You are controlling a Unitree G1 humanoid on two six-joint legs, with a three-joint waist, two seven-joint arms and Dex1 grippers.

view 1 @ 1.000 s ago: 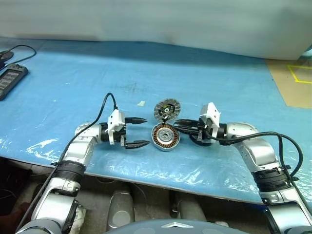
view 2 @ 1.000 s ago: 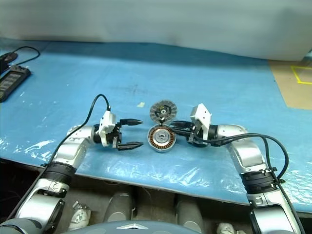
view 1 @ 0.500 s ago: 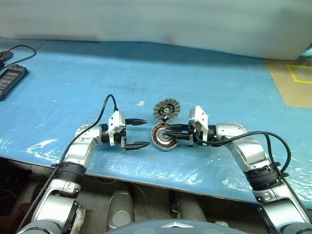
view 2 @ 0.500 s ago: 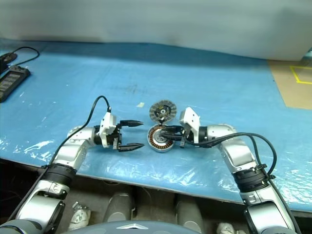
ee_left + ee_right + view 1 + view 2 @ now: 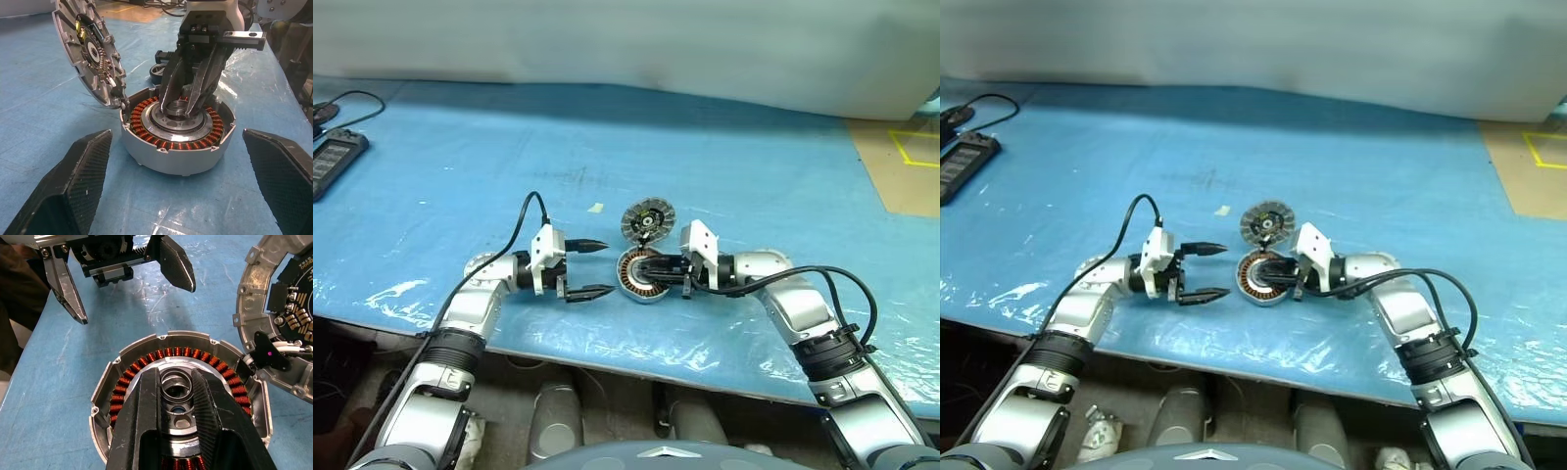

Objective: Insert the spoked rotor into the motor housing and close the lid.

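The motor housing [image 5: 644,277] lies flat on the blue sheet, its copper windings ringing a silver hub [image 5: 177,382]. The lid [image 5: 649,219] stands tilted on edge at the housing's far rim, its ribbed face showing, and white wires join it to the housing. My right gripper [image 5: 642,266] reaches over the housing from the right. Its fingers [image 5: 146,421] are narrowly open and straddle the hub. My left gripper [image 5: 608,265] hangs wide open just left of the housing, holding nothing. A black-rimmed ring, apparently the spoked rotor [image 5: 159,73], lies on the sheet beyond the housing, mostly hidden by the right gripper.
A black device [image 5: 335,162] with a cable sits at the far left. A small pale scrap [image 5: 595,208] lies behind the left gripper. A tan surface with yellow tape [image 5: 906,162] borders the blue sheet at the right. The table's front edge runs just below both arms.
My right gripper has moved left and slightly down, from beside the housing to over its hub. The left gripper, housing and lid have stayed put.
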